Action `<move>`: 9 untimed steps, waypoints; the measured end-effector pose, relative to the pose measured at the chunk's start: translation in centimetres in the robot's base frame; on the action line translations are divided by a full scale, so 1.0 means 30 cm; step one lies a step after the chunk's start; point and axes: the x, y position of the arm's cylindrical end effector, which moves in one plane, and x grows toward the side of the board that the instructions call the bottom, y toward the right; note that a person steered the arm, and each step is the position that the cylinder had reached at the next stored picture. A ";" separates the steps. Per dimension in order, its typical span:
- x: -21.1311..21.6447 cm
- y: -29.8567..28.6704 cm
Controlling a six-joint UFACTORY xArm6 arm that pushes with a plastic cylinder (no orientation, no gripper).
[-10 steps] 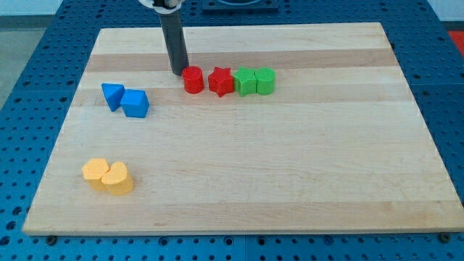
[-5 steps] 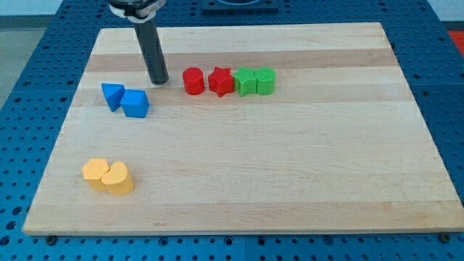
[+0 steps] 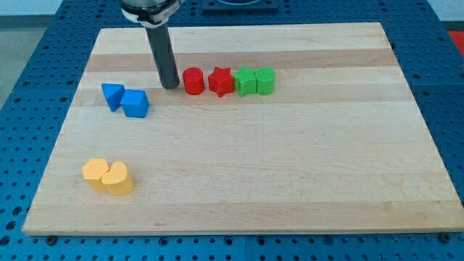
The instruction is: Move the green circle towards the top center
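My tip (image 3: 171, 85) (bare rod, no jaws) sits just left of the red cylinder (image 3: 193, 80), so the green circle (image 3: 265, 80) at the row's right end is the farthest of the row from here.

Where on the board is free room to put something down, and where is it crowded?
Free: the wide stretch below the row of red cylinder, red star, green star and green circle, running to the view's right edge, and the strip above that row. Crowded: the view's left, with my tip, the blue blocks and the yellow blocks.
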 end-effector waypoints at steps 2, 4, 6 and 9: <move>0.000 0.010; -0.009 0.043; -0.009 0.046; -0.017 -0.007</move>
